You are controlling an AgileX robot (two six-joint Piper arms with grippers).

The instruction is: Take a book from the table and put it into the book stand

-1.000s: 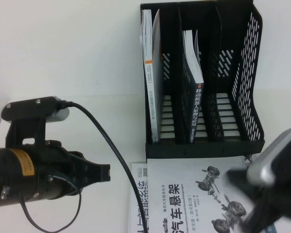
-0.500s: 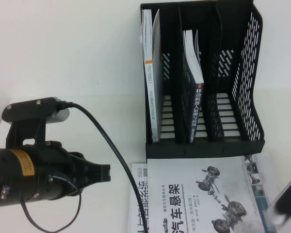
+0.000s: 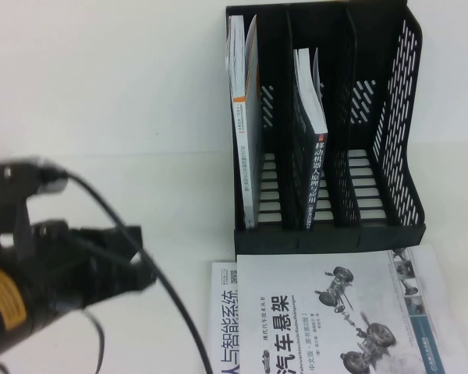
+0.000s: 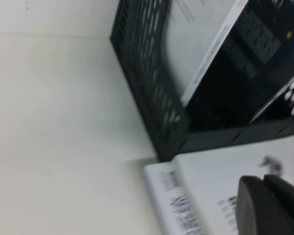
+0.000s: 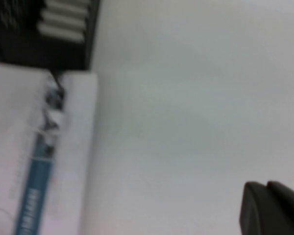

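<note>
Two books already upright in the book stand (image 3: 390, 140); navy book (image 3: 310, 156) looks stiff, light, best pinched by its spine. Left gripper (image 4: 272, 205) pressed together well above table at left; right gripper (image 5: 272, 210) likewise, out beyond the table's right.

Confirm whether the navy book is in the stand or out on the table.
In. The book stands upright, spine outward, in the middle slot of the book stand; no end effector touches it.

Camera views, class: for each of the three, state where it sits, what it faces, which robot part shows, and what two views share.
High view: raised on the robot's side, facing the black slotted plastic book stand; shut left hand shows.
Left wrist view: on the left arm, facing the stand's corner; shut left hand shows.
Right wrist view: on the right arm, facing the plain white table; shut right hand shows.
Shared by all: white car-suspension book.
</note>
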